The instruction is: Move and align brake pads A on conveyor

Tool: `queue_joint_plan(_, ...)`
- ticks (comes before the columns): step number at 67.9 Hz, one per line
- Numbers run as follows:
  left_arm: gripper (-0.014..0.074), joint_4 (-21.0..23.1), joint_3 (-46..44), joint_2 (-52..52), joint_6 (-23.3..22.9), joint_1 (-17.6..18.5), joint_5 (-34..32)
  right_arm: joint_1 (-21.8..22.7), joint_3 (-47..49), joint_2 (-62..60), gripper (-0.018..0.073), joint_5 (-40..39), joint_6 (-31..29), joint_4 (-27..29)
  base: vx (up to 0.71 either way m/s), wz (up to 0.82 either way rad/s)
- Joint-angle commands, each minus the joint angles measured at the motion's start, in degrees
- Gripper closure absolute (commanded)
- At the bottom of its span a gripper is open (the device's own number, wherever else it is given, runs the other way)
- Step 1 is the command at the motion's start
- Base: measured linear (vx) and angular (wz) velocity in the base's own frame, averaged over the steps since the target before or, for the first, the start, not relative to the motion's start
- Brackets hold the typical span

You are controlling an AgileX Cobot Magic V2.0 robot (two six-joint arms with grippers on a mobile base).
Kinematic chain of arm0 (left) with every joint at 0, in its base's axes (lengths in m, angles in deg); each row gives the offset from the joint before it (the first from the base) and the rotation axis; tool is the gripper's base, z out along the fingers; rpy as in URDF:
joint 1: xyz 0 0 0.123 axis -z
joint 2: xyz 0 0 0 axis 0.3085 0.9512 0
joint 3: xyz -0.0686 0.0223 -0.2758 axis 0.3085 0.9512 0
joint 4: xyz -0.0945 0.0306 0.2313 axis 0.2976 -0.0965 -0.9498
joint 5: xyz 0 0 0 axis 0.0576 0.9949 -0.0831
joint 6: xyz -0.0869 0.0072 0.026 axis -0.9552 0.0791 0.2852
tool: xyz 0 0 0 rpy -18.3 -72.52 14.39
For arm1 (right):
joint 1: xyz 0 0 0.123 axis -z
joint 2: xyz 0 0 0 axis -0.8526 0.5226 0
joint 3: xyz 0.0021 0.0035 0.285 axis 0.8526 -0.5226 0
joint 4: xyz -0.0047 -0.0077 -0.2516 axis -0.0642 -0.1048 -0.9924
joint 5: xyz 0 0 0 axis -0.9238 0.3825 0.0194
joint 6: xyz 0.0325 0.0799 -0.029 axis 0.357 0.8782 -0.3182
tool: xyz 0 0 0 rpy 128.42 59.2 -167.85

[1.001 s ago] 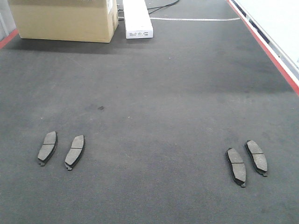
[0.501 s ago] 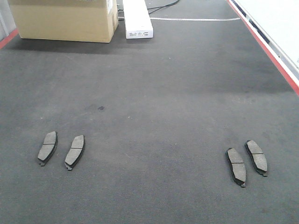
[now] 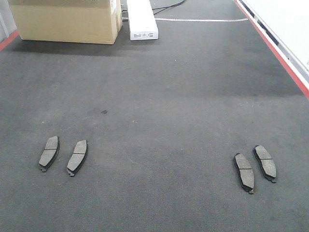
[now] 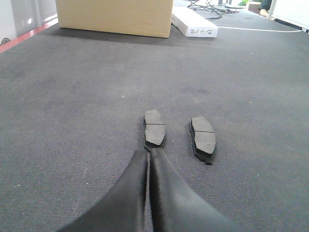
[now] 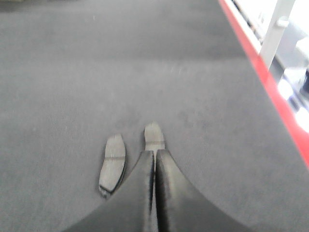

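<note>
Brake pads A [image 3: 49, 152]: gritty, curved oblongs on felt-like conveyor [image 3: 159, 96].

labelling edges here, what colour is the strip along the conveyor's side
Red: the strip borders the dark charcoal conveyor, clearest in the front-facing view.

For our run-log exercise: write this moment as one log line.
left gripper: shut, empty | right gripper: shut, empty | brake pads: four, two pairs, apart | conveyor: pads flat

Two pads [image 3: 49, 152] [image 3: 77, 157] lie side by side at lower left on the conveyor [image 3: 164, 96], two more [image 3: 244, 172] [image 3: 265, 163] at lower right. A box [image 3: 67, 20] sits upper left, a carton [image 3: 141, 19] just right of it.
</note>
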Motion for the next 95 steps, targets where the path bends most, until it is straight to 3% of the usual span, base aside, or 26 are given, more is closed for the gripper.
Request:
queue_joint_plan(1,0.0602,0.24,0.94,-0.83,-0.42,0.21,-3.83,0.26,1.13,-2.78,0.0571,-5.28,-0.02,-0.92,0.0,0.0)
queue_joint_plan(18,0.0602,0.24,0.94,-0.83,-0.42,0.21,-3.83,-0.21,-13.86,-11.55,0.0571,-23.28,0.5,1.7,0.0,0.0)
queue_joint_plan(26,0.0602,0.24,0.94,-0.83,-0.42,0.21,-3.83,-1.55,-19.96,-16.0,0.0571,-27.72,0.06,1.98,0.0,0.0)
queue_joint_plan(37,0.0602,0.24,0.94,-0.83,-0.42,0.21,-3.83,-1.98,-25.75,-21.98,0.0571,-28.4,-0.04,2.13,0.0,0.0)
queue_joint_plan(63,0.0602,0.24,0.94,-0.83,-0.42,0.21,-3.83,-1.98,-25.62,-22.71,0.0571,-27.05,-0.04,2.25,0.0,0.0)
queue_joint_plan(74,0.0602,0.24,0.94,-0.83,-0.42,0.21,-3.83,-5.2,-25.62,-22.71,0.0571,-26.92,-0.04,2.25,0.0,0.0)
queue_joint_plan(95,0.0602,0.24,0.94,-0.83,-0.42,0.21,-3.83,-5.2,-25.62,-22.71,0.0571,-26.91,0.01,2.6,0.0,0.0)
